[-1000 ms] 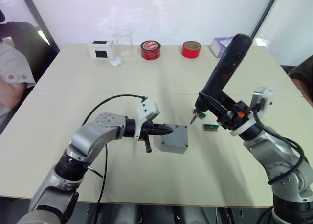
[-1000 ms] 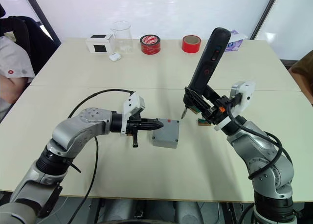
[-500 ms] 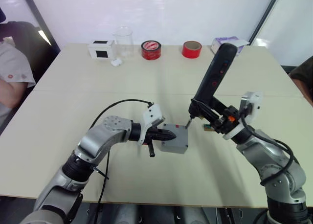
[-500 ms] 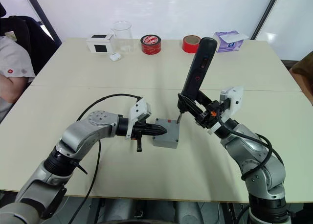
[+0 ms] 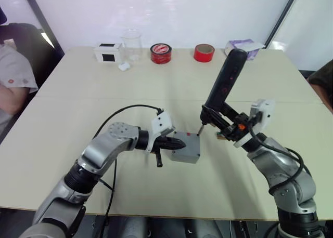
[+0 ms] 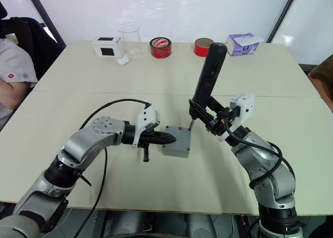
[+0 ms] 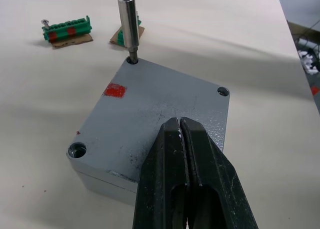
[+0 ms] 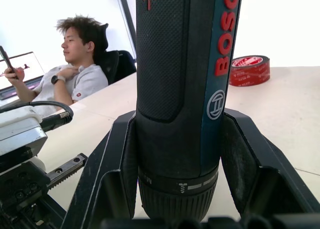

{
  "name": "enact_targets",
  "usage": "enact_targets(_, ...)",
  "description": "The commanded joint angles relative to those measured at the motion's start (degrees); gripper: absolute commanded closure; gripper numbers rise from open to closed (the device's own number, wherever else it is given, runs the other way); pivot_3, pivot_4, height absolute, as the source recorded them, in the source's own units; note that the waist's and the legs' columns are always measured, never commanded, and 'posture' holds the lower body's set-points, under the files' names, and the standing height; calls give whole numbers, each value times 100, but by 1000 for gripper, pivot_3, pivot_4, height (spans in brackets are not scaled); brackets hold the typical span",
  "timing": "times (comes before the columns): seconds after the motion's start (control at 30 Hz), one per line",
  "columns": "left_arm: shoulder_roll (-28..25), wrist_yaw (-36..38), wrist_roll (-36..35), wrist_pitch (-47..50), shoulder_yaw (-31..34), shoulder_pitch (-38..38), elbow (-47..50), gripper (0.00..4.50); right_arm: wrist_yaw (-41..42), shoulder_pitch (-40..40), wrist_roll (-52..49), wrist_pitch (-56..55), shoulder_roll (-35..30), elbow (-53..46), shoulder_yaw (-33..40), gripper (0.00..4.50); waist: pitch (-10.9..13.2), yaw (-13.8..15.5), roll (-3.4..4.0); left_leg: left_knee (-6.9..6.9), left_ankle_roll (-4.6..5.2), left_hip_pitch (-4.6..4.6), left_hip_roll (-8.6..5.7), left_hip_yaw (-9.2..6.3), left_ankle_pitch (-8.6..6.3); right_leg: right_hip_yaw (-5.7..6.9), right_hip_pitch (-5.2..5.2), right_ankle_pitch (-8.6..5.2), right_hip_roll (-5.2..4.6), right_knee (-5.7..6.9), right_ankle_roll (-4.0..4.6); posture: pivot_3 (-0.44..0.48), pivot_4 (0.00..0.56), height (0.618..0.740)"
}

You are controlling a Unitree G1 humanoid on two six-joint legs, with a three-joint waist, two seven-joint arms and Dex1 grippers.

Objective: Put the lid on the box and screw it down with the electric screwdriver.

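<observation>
Left gripper: black fingers pressed together, tips resting on lid, at its 9 o'clock edge. Flat matte grey lid seated on box at table centre; red square mark, round corner holes. Right gripper, at box's 3 o'clock: clamped on electric screwdriver, dark textured cylinder; metal bit in far corner hole. Since a second ago: bit lowered from above table into hole, left arm shifted slightly.
</observation>
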State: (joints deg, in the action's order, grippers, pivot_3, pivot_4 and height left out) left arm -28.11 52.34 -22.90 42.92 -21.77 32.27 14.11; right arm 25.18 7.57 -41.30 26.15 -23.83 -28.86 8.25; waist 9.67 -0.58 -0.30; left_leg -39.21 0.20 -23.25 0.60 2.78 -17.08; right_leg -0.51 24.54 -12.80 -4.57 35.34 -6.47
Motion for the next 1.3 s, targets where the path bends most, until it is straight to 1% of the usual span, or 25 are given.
enact_targets(0.03,1,11,114,-3,-91,-28,23,4500,165,-11,191,-176,-41,-128,-100,2748,0,-1,0,0,0,0,0,0,0,0,0,0,0,0,0,0,150,740)
enact_targets(0.13,17,16,126,11,-91,-21,14,4500,289,-120,418,-244,-86,-120,-298,2748,-5,-2,-5,0,0,2,0,0,0,0,-2,0,0,0,0,0,150,740)
enact_targets(0.27,73,-2,114,69,-77,-19,-13,4500,346,-343,857,-103,-256,-93,-754,2748,-17,-3,-9,0,0,12,0,1,0,0,-11,0,1,0,0,0,150,740)
enact_targets(0.4,48,36,244,2,-148,-67,-59,4500,224,-478,773,-15,-77,44,-716,2748,-52,-2,-42,2,4,34,3,-2,-3,1,-34,-2,7,-3,2,0,150,740)
enact_targets(0.47,45,24,306,-28,-181,-91,-69,4500,195,-514,757,-1,-17,92,-679,2748,-54,-2,-44,5,8,58,5,-1,-5,1,-58,-7,7,-7,9,0,150,740)
enact_targets(0.57,69,18,328,-23,-187,-126,-52,4500,149,-516,712,20,74,130,-623,2748,-61,-5,-49,7,33,114,12,-1,-20,3,-114,-31,6,-13,43,0,150,740)
enact_targets(0.77,92,5,364,-30,-219,-167,-51,4500,139,-533,846,127,35,189,-762,2748,-70,-4,-52,8,34,116,20,-1,-21,3,-115,-31,6,-12,43,0,150,740)
enact_targets(1.07,151,-18,396,-1,-222,-197,-16,4500,55,-398,1086,224,19,248,-1006,2748,-122,-4,-80,9,35,118,22,-3,-21,4,-117,-33,6,-12,46,0,150,740)
enact_targets(1.3,141,-3,400,-32,-191,-212,-37,4500,85,-366,1125,177,65,322,-1032,2748,-126,-4,-84,10,35,118,25,-4,-22,5,-117,-34,5,-12,48,0,150,740)
